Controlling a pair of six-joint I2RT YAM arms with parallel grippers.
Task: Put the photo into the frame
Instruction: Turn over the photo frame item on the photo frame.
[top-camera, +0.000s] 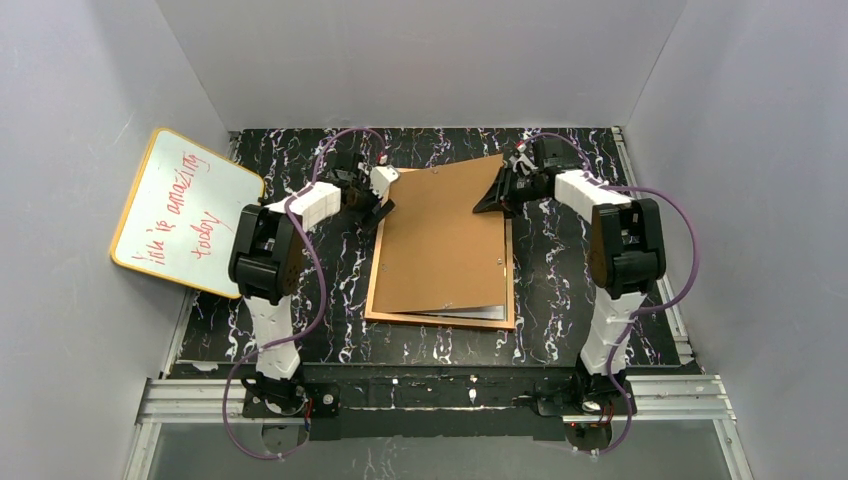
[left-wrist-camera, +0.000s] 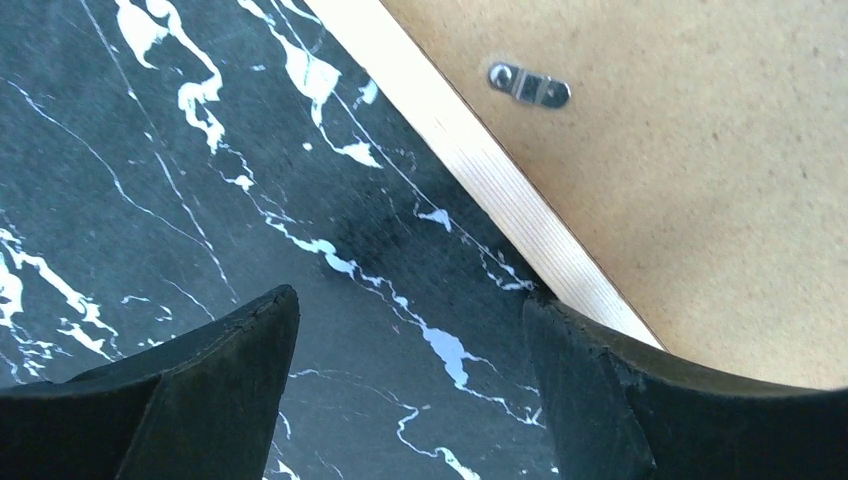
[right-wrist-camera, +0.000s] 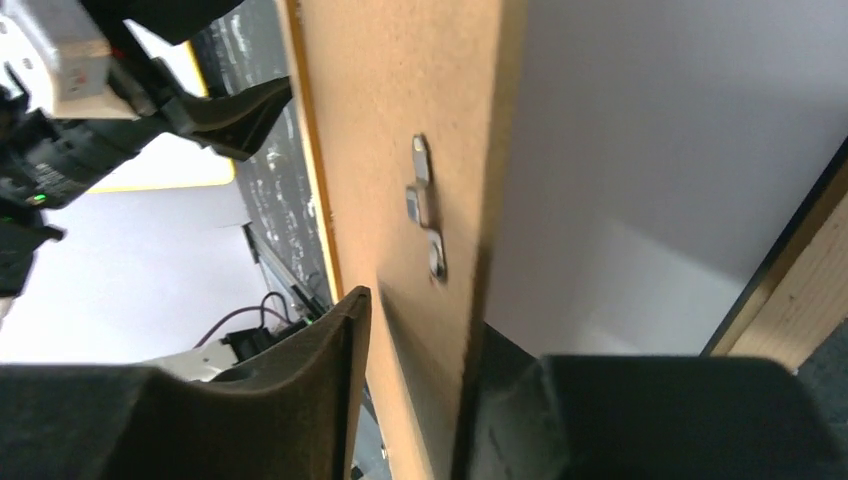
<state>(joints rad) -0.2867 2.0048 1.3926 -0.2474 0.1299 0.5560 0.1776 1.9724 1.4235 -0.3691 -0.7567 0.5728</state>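
Observation:
The frame (top-camera: 440, 319) lies flat mid-table, its orange-brown border showing at the near edge. My right gripper (top-camera: 497, 195) is shut on the far right corner of the brown backing board (top-camera: 445, 240) and holds that corner tilted up above the frame. In the right wrist view the board (right-wrist-camera: 400, 150) stands between my fingers, and a plain white sheet (right-wrist-camera: 620, 200), apparently the photo's back, lies under it inside the frame's wooden edge (right-wrist-camera: 790, 290). A pale sliver (top-camera: 478, 311) shows at the board's near edge. My left gripper (top-camera: 378, 200) is open and empty, low over the table beside the frame's far left edge (left-wrist-camera: 500, 190).
A yellow-edged whiteboard (top-camera: 185, 210) with red writing leans against the left wall. A metal turn clip (left-wrist-camera: 528, 85) sits on the board near the left gripper. Another clip (right-wrist-camera: 425, 205) shows by the right fingers. Grey walls close in three sides.

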